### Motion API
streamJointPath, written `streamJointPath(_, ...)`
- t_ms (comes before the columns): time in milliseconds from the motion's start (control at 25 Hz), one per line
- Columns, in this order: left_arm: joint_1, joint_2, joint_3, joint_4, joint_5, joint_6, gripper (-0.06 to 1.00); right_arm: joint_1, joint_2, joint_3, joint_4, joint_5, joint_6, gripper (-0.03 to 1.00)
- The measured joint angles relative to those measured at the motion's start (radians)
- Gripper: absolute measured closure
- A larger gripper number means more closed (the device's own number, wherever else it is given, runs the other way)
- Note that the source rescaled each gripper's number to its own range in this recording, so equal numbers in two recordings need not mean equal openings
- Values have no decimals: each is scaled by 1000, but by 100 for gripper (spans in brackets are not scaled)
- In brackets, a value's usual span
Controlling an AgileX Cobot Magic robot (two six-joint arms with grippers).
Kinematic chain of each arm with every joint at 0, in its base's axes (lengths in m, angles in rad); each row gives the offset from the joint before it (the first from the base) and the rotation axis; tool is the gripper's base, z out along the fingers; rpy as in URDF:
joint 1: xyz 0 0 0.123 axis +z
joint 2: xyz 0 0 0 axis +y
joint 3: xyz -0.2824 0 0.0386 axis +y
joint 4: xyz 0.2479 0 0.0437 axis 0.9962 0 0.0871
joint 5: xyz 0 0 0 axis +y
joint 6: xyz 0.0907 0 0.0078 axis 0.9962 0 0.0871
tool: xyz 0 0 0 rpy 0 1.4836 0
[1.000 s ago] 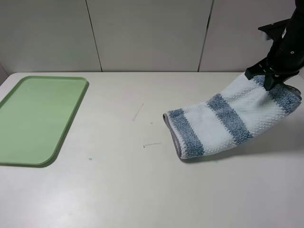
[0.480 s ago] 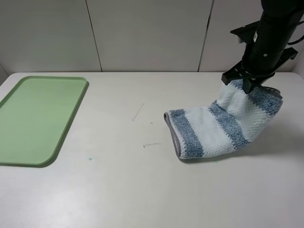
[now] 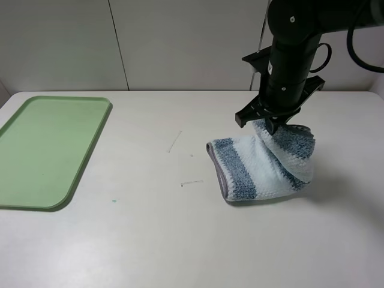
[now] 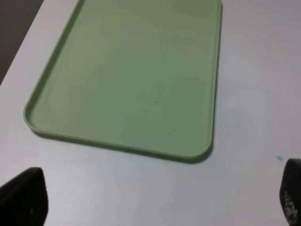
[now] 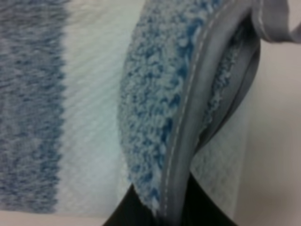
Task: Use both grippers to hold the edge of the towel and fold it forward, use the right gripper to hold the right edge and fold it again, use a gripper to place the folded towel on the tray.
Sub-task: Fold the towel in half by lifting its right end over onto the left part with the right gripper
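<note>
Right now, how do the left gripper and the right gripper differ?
The left gripper is open and empty; the right gripper is shut on the towel's grey edge. The left gripper hangs by the tray; the right gripper holds one towel end raised. Both have black fingers.

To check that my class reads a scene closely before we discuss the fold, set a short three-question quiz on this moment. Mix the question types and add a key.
1. True or false: the towel already lies on the tray.
2. Which gripper is shut on the towel's grey edge? A: the left gripper. B: the right gripper. C: both.
3. Fill in: the left gripper, above the table near the tray, has its jaws ____.
Key: 1 false, as the towel rests on the table apart from the tray, with one end lifted. 2 B. 3 open.
</note>
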Motion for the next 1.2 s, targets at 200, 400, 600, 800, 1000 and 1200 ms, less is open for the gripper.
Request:
streamJointPath(200,0,0,0,0,0,0,-5,44,35,0,16,-26,10,91)
streamJointPath(400,0,0,0,0,0,0,-5,48,36,0,37,-46,27,57)
streamJointPath(600,0,0,0,0,0,0,-5,48,36,0,69,-48,57,2)
streamJointPath(800,0,0,0,0,0,0,-5,48,36,0,89,-42,57,-3)
streamJointPath(1000,0,0,0,0,0,0,-5,48,-9,-11,93,-2,54,-3)
streamJointPath(1200,0,0,0,0,0,0,-5,48,-140,-15,102,84,36,-3)
